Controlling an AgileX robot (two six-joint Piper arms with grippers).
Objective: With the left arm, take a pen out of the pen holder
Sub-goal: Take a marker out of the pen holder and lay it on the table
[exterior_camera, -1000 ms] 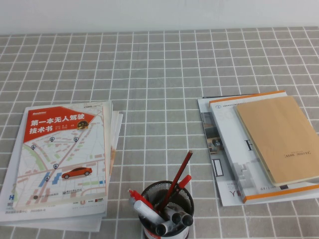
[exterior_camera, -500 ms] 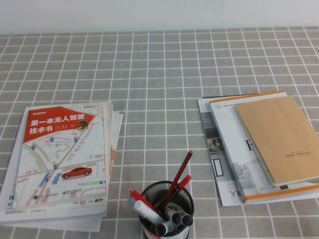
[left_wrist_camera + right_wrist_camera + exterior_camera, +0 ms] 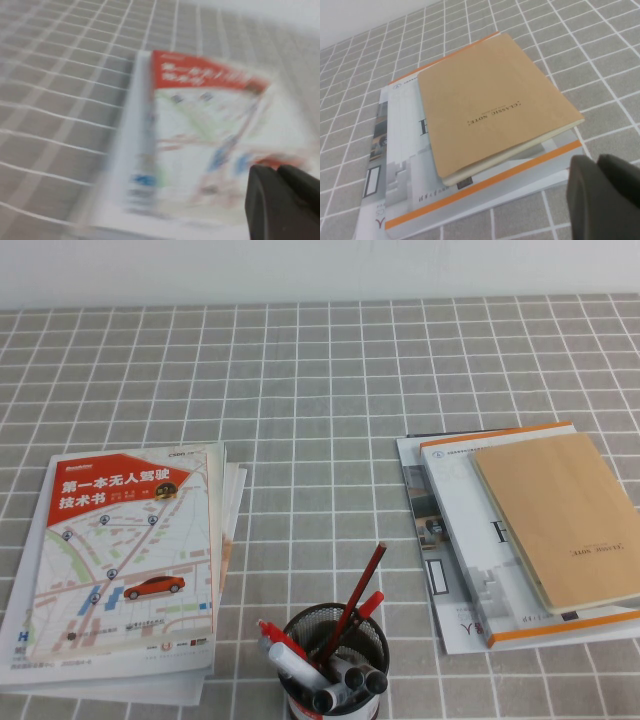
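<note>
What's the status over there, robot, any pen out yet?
Left gripper shut, short of the red book, holding nothing. Right gripper shut, by the tan notebook. Pens all in the pen holder, untouched. Nothing over the holder.

The left gripper (image 3: 276, 176) and right gripper (image 3: 596, 164) are both dark, smooth and rounded, seen only by their wrist cameras.

Pen holder (image 3: 379, 654) front centre, booklets (image 3: 120, 560) left, books (image 3: 455, 540) right — notebook (image 3: 560, 520) on top
</note>
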